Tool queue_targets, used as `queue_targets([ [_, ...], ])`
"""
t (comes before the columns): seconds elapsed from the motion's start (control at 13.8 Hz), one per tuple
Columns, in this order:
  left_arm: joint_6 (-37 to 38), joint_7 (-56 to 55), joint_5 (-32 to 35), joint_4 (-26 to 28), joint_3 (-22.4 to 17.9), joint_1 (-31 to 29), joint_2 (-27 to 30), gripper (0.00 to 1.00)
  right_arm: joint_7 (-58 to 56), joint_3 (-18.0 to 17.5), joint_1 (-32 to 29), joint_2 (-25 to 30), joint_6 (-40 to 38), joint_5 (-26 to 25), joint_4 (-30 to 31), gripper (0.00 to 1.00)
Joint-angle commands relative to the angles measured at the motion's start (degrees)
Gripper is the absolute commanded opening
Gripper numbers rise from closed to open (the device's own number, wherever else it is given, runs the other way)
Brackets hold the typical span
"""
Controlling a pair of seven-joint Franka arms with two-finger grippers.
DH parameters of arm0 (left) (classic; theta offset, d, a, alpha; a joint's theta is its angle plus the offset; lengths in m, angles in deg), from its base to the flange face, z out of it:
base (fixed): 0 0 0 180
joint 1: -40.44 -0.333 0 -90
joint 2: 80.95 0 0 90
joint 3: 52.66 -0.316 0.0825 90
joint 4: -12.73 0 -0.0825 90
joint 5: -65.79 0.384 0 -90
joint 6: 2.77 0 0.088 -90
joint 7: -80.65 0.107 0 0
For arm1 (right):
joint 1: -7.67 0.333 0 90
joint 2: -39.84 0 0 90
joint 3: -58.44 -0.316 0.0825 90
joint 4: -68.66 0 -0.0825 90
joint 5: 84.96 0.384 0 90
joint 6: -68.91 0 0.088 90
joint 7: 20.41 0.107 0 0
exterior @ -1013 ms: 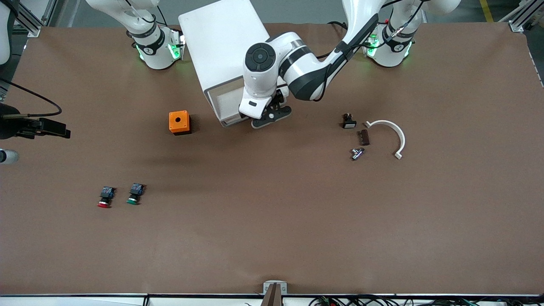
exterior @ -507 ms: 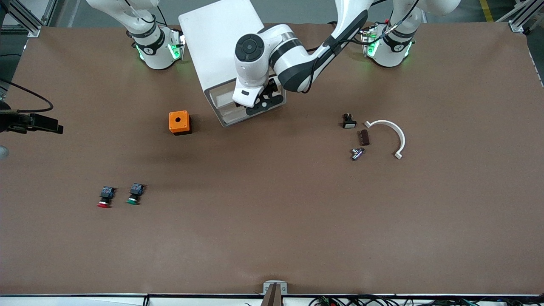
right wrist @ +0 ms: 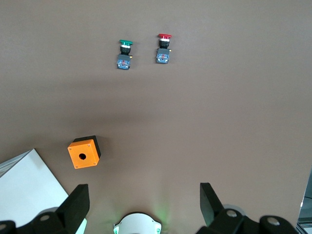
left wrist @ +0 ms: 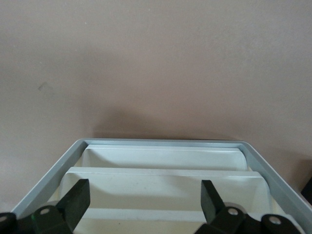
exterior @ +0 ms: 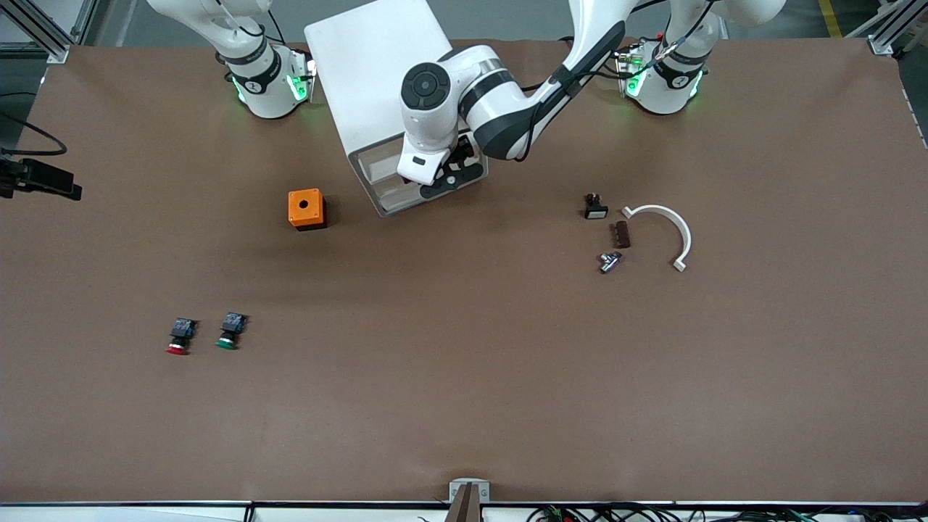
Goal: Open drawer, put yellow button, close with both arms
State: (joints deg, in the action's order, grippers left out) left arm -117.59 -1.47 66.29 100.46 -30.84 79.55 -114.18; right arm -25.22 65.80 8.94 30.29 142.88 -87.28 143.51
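Black right gripper (right wrist: 144, 200) over right arm's end of table, fingers spread wide, empty. Red-capped button (exterior: 177, 338), green-capped button (exterior: 230, 332) side by side. Yellow button (exterior: 306, 209) beside cabinet (exterior: 377, 65). Drawer (left wrist: 165, 181) uppermost in cabinet front (fully in or not: cannot tell). Left gripper (exterior: 451, 176) over drawer front, fingers wide apart, holding nothing.

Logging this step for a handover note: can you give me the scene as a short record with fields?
left gripper: open, at the cabinet drawer fronts
right gripper: open, high over the table
yellow button: beside the cabinet
red button, green button: side by side on the table, toward the right arm's end
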Motion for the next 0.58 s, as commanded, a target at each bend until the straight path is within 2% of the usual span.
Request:
queue_targets([
  [0.0, -0.9, -2.3, -1.3, -0.1, 0.4, 1.8, -0.4, 1.0, -0.5, -0.6, -0.8, 2.9, 2.5, 1.5, 2.0, 1.0],
  [0.51, -0.8, -5.6, -0.9, -0.2, 0.4, 4.3, -0.1, 1.0, -0.5, -0.6, -1.7, 4.3, 4.2, 3.9, 1.8, 1.0],
])
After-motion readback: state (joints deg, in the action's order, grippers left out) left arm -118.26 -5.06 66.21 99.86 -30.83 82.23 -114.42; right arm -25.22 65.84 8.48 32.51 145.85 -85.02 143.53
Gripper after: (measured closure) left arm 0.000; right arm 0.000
